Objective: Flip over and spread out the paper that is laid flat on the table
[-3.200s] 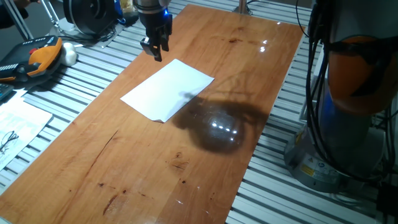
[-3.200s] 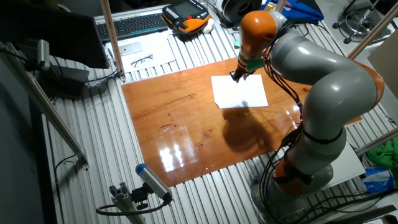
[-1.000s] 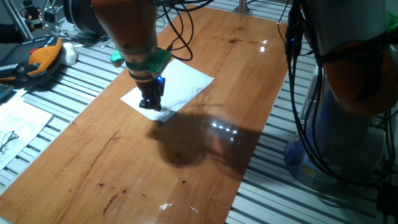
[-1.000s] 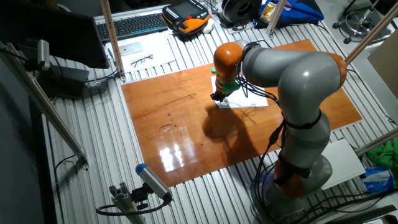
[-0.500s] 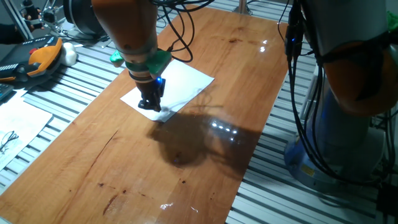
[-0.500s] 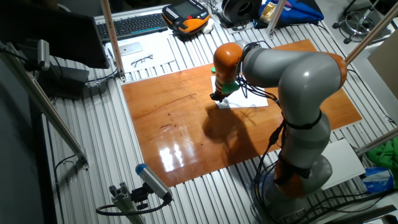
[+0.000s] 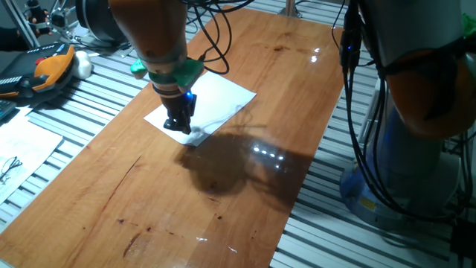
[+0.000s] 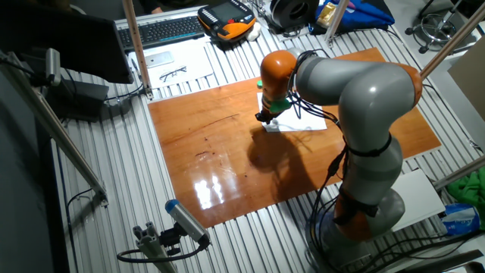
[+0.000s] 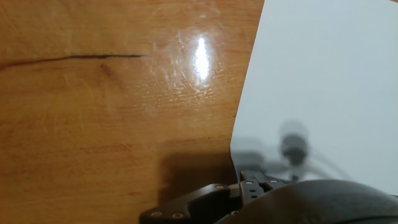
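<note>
The paper [image 7: 219, 97] lies on the reddish-brown table [image 7: 245, 186] with its blank white face up. My gripper [image 7: 179, 126] is down at the paper's near left edge with its fingers together, hovering above that edge and holding nothing. In the hand view the paper [image 9: 323, 81] fills the right side, and its edge curls slightly as it passes under the gripper [image 9: 242, 186] at the bottom. The other fixed view shows the gripper [image 8: 264, 117] at the left edge of the paper [image 8: 303, 120]; my arm hides part of the sheet.
Another printed sheet with glasses [image 7: 18, 152] lies on the grey slatted surface to the left. An orange and black handheld device [image 7: 44, 67] is at the far left. A keyboard [image 8: 163, 30] lies beyond the table. The robot's base [image 7: 416, 112] stands at the right.
The gripper has moved from above the paper's far left corner down to its near left edge. Over the last second it has barely shifted.
</note>
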Robot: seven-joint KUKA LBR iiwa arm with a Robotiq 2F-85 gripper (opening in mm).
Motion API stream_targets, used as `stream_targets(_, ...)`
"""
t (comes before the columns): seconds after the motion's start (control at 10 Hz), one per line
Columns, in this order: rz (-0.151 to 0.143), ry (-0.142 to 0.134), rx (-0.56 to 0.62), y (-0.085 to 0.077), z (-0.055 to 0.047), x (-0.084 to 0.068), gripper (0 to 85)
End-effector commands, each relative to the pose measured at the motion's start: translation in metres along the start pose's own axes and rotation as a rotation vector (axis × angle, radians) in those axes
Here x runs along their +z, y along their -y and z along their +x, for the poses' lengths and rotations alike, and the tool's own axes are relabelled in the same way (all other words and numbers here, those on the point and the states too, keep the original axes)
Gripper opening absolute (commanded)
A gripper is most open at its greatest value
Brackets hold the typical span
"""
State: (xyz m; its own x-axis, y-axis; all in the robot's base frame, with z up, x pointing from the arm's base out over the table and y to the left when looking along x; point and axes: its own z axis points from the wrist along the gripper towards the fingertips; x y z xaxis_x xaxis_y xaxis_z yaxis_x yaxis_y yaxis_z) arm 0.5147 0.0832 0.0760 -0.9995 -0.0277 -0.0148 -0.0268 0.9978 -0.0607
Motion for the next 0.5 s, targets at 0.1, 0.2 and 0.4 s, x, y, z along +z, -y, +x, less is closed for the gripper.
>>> stream_targets(0.1,0.022,-0.03,0.0,-0.0004,0.0,0.0,0.0)
stream_targets(0.2,0.021,-0.05,-0.009,-0.0004,0.0,0.0,0.0)
stream_targets(0.4,0.003,-0.062,-0.04,-0.0004,0.0,0.0,0.0)
